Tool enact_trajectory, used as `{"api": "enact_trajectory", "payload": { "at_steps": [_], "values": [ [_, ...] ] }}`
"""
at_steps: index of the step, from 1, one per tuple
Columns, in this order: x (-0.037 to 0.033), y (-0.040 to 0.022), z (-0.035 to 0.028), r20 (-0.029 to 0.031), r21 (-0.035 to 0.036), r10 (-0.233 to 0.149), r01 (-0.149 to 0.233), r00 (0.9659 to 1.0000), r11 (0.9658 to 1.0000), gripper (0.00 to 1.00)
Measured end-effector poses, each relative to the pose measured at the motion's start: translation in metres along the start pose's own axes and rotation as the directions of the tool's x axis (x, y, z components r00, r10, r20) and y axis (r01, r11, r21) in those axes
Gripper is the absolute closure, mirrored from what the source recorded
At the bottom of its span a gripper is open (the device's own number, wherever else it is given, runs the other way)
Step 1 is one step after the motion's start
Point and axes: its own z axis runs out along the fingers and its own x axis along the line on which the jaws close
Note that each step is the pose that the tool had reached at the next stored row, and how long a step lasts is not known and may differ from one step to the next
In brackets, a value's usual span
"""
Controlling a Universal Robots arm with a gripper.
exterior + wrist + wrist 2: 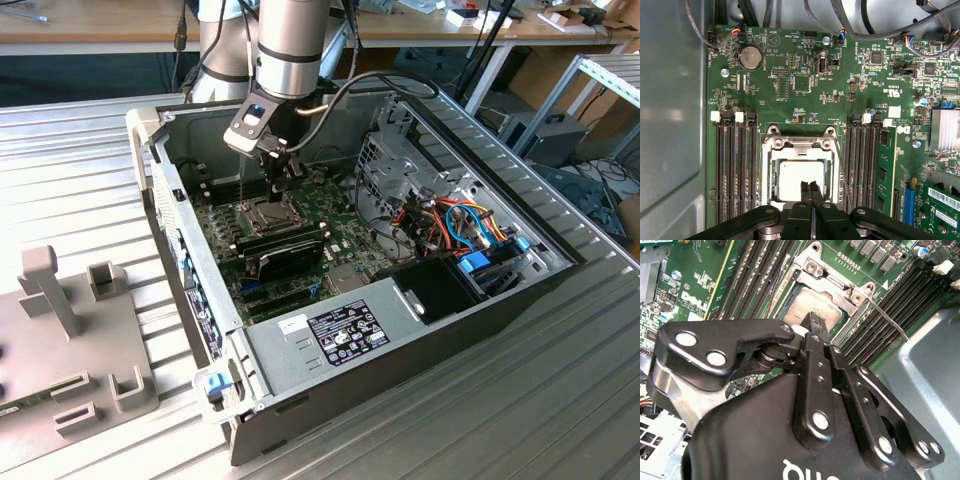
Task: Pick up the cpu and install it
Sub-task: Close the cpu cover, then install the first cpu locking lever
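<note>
Exterior view: the end effector (283, 172) hangs inside the open case (450, 335), clear of its walls. Second wrist view: you see its fingers (816, 326) together over the cpu (804, 302). First wrist view: the cpu lies flat inside the socket frame (800, 145).

Place: lab | signs: wooden workbenches (90, 25), open computer case (450, 330), ribbed metal table (80, 170)
</note>
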Motion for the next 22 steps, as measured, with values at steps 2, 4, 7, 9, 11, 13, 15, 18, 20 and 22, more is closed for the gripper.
{"api": "enact_trajectory", "payload": {
  "at_steps": [2, 4, 7, 9, 11, 13, 15, 18, 20, 22],
  "values": [
    [-0.0003, -0.0001, -0.002, 0.0006, 0.0004, 0.0, 0.0, 1.0, 1.0, 0.89],
    [-0.0006, -0.0001, -0.0054, 0.0002, 0.0001, 0.0, 0.0, 1.0, 1.0, 0.89],
    [-0.0006, -0.0001, -0.0058, 0.0002, 0.0001, 0.0, 0.0, 1.0, 1.0, 0.89],
    [-0.0006, -0.0001, -0.0061, 0.0001, 0.0, 0.0, 0.0, 1.0, 1.0, 0.89],
    [-0.0007, -0.0001, -0.0062, 0.0001, 0.0001, 0.0, 0.0, 1.0, 1.0, 0.89],
    [-0.0006, -0.0001, -0.0063, 0.0001, 0.0, 0.0, 0.0, 1.0, 1.0, 0.89],
    [-0.0007, -0.0001, -0.0064, 0.0001, 0.0, 0.0, 0.0, 1.0, 1.0, 0.89],
    [-0.0007, -0.0001, -0.0066, 0.0001, 0.0001, 0.0, 0.0, 1.0, 1.0, 0.89],
    [-0.0007, 0.0, -0.0066, 0.0002, -0.0009, -0.009, 0.009, 1.0, 1.0, 0.89],
    [-0.0007, -0.0001, -0.0066, 0.0005, -0.004, -0.041, 0.041, 0.9992, 0.9992, 0.89]
  ]
}}
